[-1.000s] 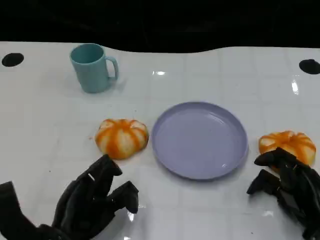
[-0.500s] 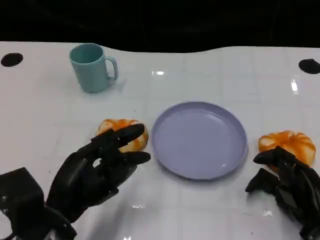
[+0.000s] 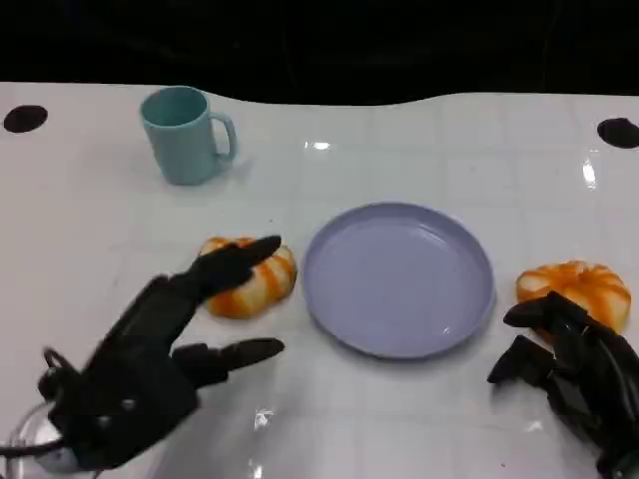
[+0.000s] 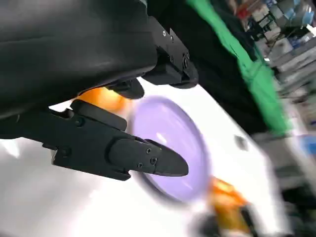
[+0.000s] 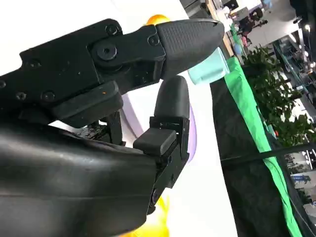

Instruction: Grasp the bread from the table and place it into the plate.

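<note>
Since a second ago the left hand has reached forward from the table's near edge, so that its long fingers now lie over the near bread roll, with a lower finger stretched out just in front of the roll. Whether any finger actually touches the roll cannot be told; the fingers are spread wide and nothing is held. The right hand has hardly shifted: it sits at the near right with its fingers apart and holding nothing, just in front of the second bread roll, not closed on it.

Two bread rolls are on the white table, both orange with pale stripes. One lies just left of the lavender plate, close to its rim; the other lies to the right of the plate, a little apart from it. One plate stands between them, with nothing on it. One teal mug stands upright at the far left, well apart from the rolls, its handle to the right.

From the left wrist the open fingers show over the blurred plate, with orange bread behind them. No writing or label can be read on anything.
</note>
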